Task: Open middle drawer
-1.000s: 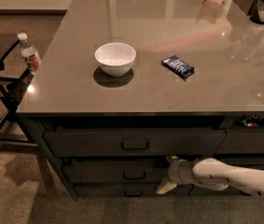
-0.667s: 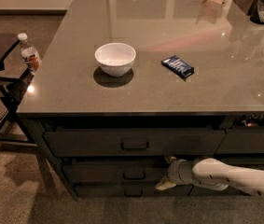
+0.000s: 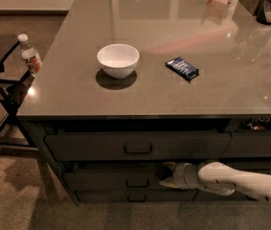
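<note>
Hardly anything has moved in the last second: the hand (image 3: 169,174) stays at the front of the middle drawer (image 3: 106,180) under the bench (image 3: 77,97), just right of its handle (image 3: 137,182) (wide or narrow, I cannot tell), so the pull seems only just begun.

Your gripper (image 3: 166,175) sits below the desk's front edge, fingers spread, just right of the middle drawer's (image 3: 101,180) loop handle (image 3: 137,182) (not touching it). White bowl (image 3: 118,60) and blue packet (image 3: 182,68) sit mid-desk, and a bottle (image 3: 30,56) stands past the left edge.
</note>
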Motion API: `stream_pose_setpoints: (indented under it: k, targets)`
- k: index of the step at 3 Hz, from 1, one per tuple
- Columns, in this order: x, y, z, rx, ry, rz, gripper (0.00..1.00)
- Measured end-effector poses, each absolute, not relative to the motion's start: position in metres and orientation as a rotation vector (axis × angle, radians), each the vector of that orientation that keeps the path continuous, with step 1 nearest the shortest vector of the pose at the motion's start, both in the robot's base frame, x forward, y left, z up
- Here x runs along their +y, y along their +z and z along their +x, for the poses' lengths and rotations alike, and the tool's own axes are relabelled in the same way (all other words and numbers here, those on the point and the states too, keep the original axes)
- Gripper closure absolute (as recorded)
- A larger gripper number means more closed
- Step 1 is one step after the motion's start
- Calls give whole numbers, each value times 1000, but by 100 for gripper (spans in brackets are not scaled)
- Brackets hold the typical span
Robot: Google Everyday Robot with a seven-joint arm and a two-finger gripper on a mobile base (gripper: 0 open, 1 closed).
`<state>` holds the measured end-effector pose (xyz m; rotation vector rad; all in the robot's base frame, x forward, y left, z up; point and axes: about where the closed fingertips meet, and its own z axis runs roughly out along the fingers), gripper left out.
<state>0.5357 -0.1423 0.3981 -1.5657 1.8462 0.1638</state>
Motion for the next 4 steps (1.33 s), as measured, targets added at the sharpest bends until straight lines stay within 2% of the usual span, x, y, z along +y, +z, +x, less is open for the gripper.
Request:
stream_pose_setpoints:
  k: [1,2,4]
  targets:
    - [-142,398,536,1846,164,-1566,87]
    - [-142,403,536,1846,164,-1566,100]
    - [-141,418,530,1854,177,-1539,100]
